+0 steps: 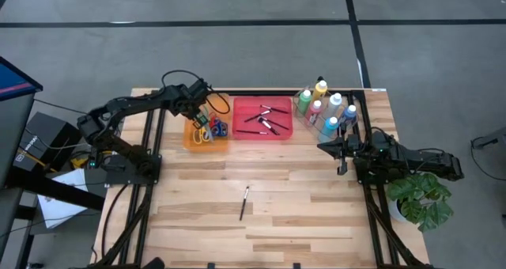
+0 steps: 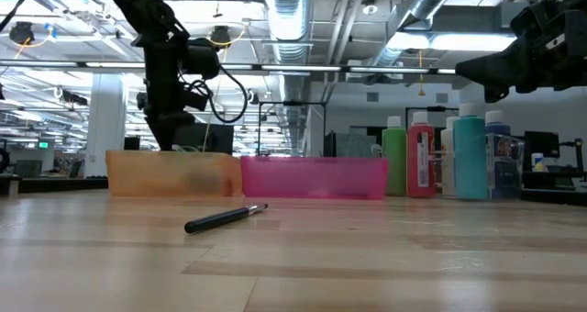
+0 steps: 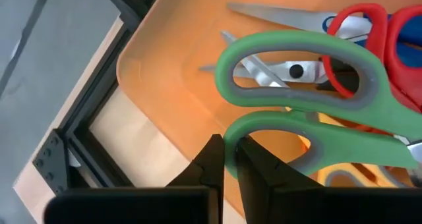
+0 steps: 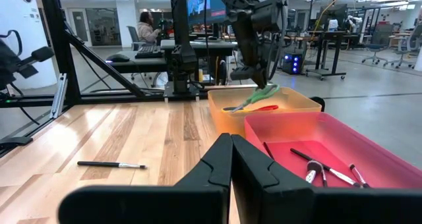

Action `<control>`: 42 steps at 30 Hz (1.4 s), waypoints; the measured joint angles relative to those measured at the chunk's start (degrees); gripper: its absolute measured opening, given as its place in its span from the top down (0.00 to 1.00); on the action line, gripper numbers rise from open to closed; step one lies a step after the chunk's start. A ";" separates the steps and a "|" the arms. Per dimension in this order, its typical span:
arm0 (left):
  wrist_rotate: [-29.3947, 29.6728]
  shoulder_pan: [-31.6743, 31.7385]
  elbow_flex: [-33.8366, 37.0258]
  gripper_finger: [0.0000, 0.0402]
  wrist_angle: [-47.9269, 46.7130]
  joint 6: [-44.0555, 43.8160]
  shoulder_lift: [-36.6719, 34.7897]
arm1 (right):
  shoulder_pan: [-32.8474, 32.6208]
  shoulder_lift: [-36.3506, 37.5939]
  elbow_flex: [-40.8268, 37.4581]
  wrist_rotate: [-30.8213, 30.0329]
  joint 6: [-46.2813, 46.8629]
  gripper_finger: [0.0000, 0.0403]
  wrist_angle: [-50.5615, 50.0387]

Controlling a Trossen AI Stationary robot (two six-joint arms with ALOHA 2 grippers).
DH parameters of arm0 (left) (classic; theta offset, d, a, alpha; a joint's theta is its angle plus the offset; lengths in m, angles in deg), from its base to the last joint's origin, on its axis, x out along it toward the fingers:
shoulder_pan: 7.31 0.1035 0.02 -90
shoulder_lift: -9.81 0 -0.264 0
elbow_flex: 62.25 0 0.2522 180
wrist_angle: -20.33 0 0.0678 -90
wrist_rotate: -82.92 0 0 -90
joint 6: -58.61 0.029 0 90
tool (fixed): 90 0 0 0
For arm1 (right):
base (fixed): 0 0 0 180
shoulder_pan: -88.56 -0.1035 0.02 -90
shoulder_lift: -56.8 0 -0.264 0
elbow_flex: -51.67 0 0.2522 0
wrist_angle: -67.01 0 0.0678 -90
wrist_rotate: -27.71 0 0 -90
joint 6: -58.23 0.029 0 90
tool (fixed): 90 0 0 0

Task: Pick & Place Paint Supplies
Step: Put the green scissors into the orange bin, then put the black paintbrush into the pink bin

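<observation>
Presently the left hand (image 3: 227,159) hangs over the orange bin (image 1: 192,138), fingers pinching the green-handled scissors (image 3: 310,112), blades pointing away from it. Right hand (image 1: 341,156), pressed together, waits beside the bottles (image 1: 326,111); the loose brush (image 1: 244,202) lies between both hands.

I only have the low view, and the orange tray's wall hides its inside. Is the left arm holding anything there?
Observer: Yes. The left gripper's fingers are shut on green-handled scissors, over the orange plastic tray.
Operator: Anything else in that tray?
Observer: Red-handled scissors lie on its floor.
Operator: Is the right gripper carrying something?
Observer: No. The right gripper is shut, with nothing between its fingers.
</observation>
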 joint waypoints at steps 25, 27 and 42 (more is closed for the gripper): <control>-1.61 -4.16 -3.57 0.41 -2.26 0.30 -0.38 | 0.00 0.00 0.00 0.00 -0.01 1.00 0.00; -1.67 -6.85 -5.35 0.36 -2.70 -1.57 -1.24 | 0.00 -0.01 -0.01 0.00 0.00 1.00 -0.01; -6.18 -38.61 -9.29 0.36 -0.24 -29.85 -5.67 | 0.00 0.01 -0.01 0.00 0.00 1.00 0.00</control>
